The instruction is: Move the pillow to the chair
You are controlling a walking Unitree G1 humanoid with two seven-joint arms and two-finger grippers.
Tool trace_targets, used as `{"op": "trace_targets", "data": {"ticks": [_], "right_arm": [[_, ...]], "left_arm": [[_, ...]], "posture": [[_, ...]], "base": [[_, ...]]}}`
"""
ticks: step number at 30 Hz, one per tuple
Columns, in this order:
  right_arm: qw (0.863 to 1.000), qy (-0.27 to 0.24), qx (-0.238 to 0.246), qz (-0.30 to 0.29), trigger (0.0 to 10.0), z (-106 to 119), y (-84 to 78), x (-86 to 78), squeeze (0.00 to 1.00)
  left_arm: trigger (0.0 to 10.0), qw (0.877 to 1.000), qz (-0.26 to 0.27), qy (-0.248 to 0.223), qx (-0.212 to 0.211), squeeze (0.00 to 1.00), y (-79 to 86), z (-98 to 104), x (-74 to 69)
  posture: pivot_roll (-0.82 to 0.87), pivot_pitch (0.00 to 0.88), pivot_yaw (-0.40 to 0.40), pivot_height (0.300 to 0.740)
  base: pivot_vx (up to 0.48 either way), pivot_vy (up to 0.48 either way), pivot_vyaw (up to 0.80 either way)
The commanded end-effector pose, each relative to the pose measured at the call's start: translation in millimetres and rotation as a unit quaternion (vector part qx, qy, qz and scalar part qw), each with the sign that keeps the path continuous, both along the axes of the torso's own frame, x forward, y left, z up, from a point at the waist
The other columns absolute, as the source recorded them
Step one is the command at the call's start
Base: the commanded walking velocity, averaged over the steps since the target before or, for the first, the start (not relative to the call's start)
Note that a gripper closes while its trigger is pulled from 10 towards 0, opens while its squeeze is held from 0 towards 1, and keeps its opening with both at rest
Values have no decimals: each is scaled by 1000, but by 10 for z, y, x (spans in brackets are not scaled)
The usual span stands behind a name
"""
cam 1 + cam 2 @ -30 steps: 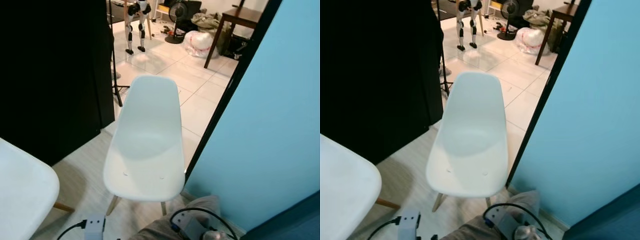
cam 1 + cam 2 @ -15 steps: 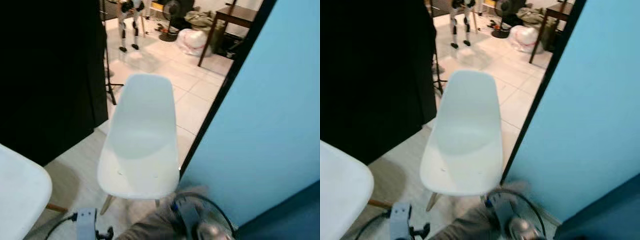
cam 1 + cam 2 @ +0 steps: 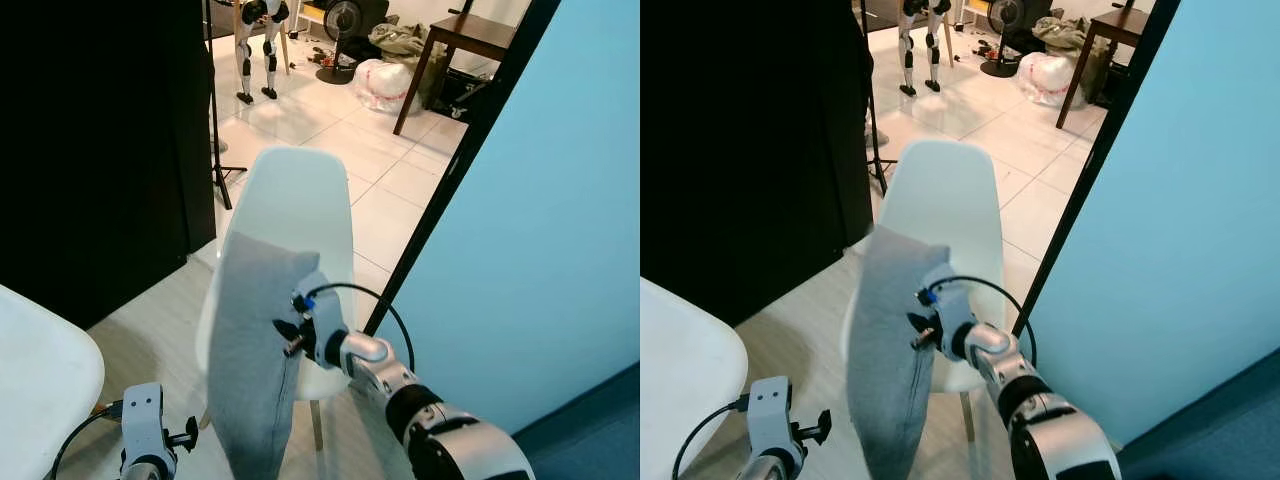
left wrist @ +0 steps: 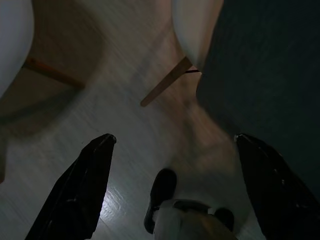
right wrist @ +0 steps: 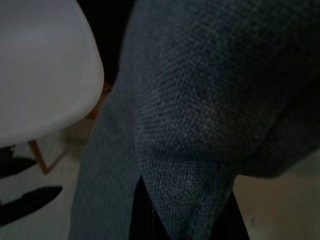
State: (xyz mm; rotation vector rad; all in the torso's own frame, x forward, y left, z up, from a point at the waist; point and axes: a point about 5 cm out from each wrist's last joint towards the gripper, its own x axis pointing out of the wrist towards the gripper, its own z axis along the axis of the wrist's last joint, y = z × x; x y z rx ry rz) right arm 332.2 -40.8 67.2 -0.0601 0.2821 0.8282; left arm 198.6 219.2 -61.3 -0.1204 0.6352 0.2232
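Observation:
A white shell chair (image 3: 300,205) on wooden legs stands before me on the pale floor. A grey pillow (image 3: 255,350) hangs upright in front of its seat, covering most of it. My right gripper (image 3: 289,339) is shut on the pillow's right edge, its fingers buried in the fabric; the right wrist view is close on the grey pillow (image 5: 200,115). My left gripper (image 4: 175,138) hangs low at the left, open and holding nothing, above the floor near a chair leg (image 4: 165,85).
A second white chair (image 3: 40,375) sits at the near left. A black panel (image 3: 100,150) stands on the left, a blue wall (image 3: 560,250) with a dark frame (image 3: 450,190) on the right. Beyond lie tiled floor, a dark wooden table (image 3: 470,35) and a tripod (image 3: 215,150).
My right arm has risen from the bottom edge, lifting the grey pillow up in front of the chair seat. The camera has shifted slightly.

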Motion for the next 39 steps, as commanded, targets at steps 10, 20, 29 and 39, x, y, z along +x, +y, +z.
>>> {"op": "trace_targets", "data": {"ticks": [10, 20, 29, 39], "right_arm": [[998, -22, -7, -58, 10000, 56, -103, 87, 0], [998, -13, 33, -45, 10000, 61, -63, 58, 0], [995, 8, 82, -53, 10000, 104, -61, 82, 0], [986, 19, -5, -165, 10000, 33, -230, 170, 0]], "left_arm": [[10000, 999, -28, 19, -5, 0, -170, -84, -93], [10000, 999, -45, 18, -3, 0, -221, -76, -62], [10000, 998, -57, 21, -5, 0, -283, -91, -73], [10000, 998, -61, 29, -12, 0, -357, -120, -105]], "posture": [[117, 21, -143, 740], [117, 19, -133, 740], [112, 28, -126, 740], [115, 45, -128, 740]], "base": [[295, 0, 0], [308, 0, 453], [307, 0, 132], [61, 0, 0]]}}
